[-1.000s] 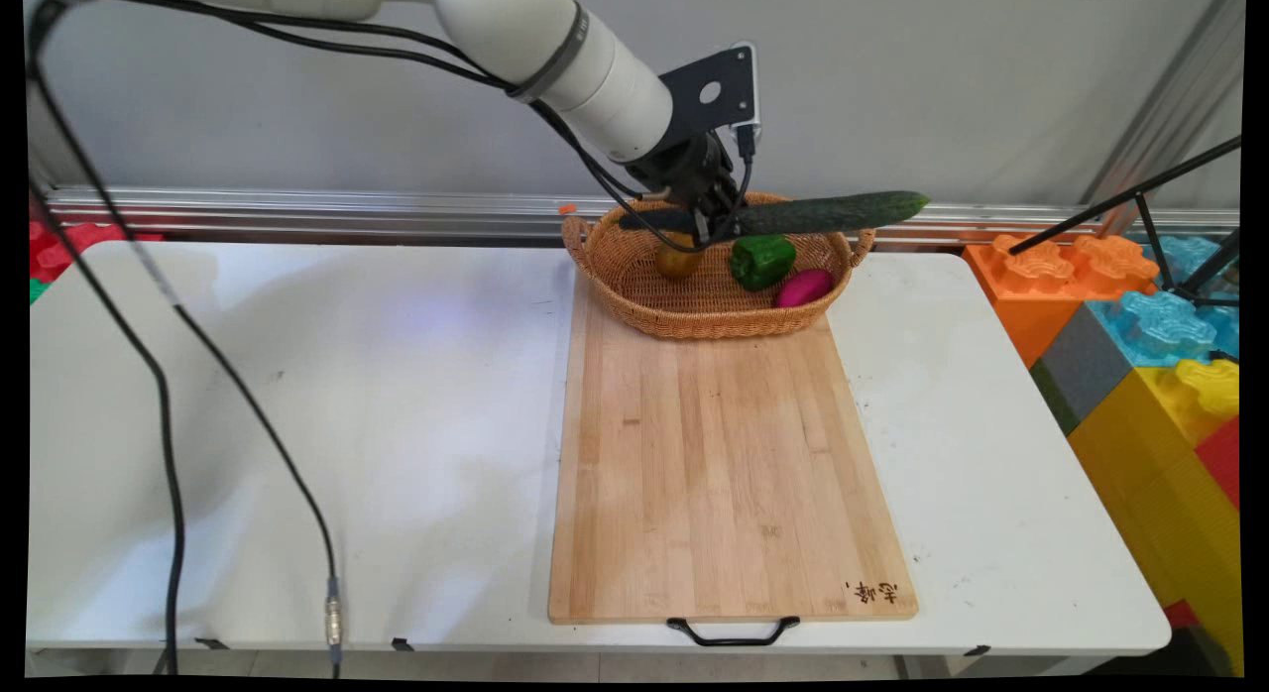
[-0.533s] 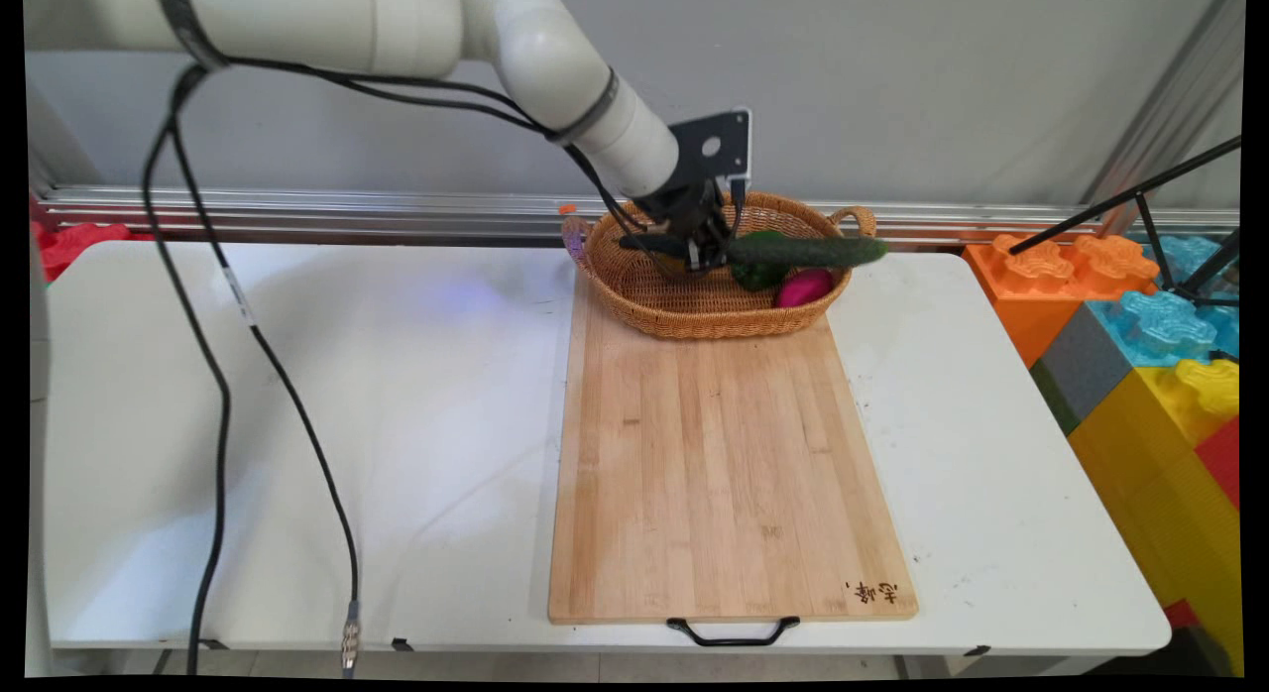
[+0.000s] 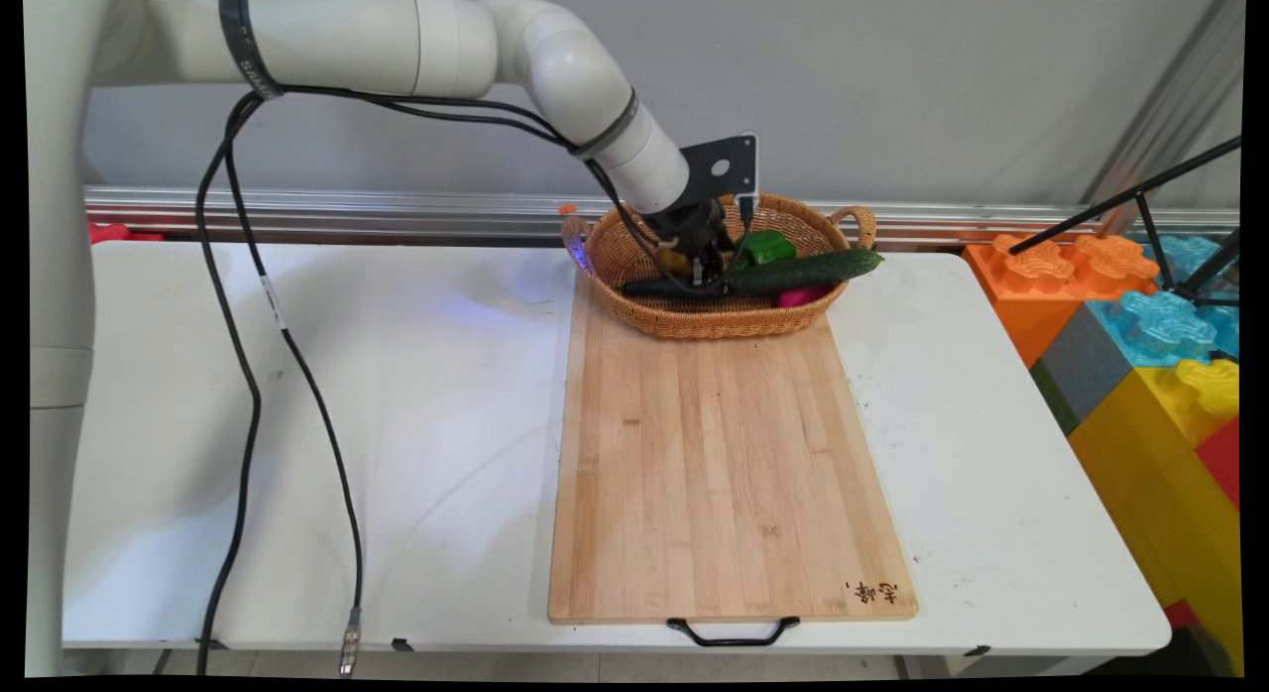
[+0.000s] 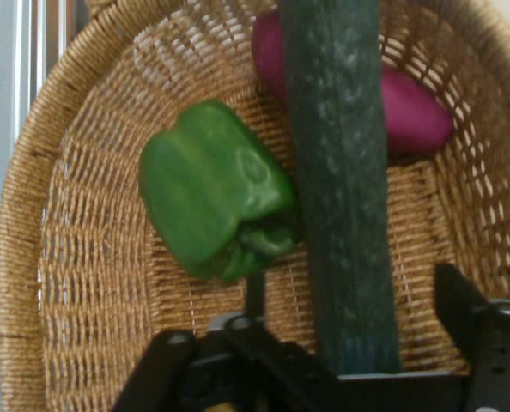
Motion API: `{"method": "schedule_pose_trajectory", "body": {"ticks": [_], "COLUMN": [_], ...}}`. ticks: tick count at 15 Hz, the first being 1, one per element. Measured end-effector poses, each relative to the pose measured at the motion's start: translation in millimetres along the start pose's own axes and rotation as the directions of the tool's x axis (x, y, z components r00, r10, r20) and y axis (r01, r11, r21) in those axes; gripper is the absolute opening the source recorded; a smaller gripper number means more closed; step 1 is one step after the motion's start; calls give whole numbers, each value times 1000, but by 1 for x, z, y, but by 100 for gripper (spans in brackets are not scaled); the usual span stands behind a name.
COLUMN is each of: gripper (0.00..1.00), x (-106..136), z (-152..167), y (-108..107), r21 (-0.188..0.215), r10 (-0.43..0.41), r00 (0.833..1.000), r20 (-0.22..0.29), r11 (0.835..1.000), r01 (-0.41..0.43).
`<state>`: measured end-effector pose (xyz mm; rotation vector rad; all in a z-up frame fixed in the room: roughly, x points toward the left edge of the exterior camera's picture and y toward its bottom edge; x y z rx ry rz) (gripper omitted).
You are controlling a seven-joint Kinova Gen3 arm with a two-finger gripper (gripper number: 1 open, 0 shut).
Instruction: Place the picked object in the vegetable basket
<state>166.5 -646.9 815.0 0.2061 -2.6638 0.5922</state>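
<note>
Claw's (image 3: 706, 276) down inside the wicker basket (image 3: 684, 320) right now, open around a long dark cucumber (image 3: 803, 272). From my hand cam the cucumber (image 4: 341, 189) runs straight up from between my fingers (image 4: 465, 300) and out past the top of the frame, with one finger on either side of its near end.

Just left of the cucumber in that view sits a green bell pepper (image 4: 212, 202), right up against it as far as I can see. Behind the cucumber there's a magenta, egg-shaped thing (image 4: 409, 112) poking out on both sides, can't say what vegetable it is.

In the main view, nearest the camera is the big wooden cutting board (image 3: 719, 474) with a black handle at its near edge, lying on the white table (image 3: 397, 424). The basket sits on the board's far end. The cucumber lies across the basket, its right tip sticking out over the rim. The green pepper (image 3: 768, 246) is behind it, the magenta thing (image 3: 801, 296) peeks out beneath it, and something yellowish (image 3: 677, 260) is tucked behind my claw.
</note>
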Motion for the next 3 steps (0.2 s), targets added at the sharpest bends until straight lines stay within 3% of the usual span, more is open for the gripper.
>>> {"method": "schedule_pose_trajectory", "body": {"ticks": [3], "gripper": [100], "x": [13], "z": [-13], "y": [-2], "r21": [-9], "r10": [-43], "r00": [999], "r20": [-24], "r11": [999], "r01": [43]}}
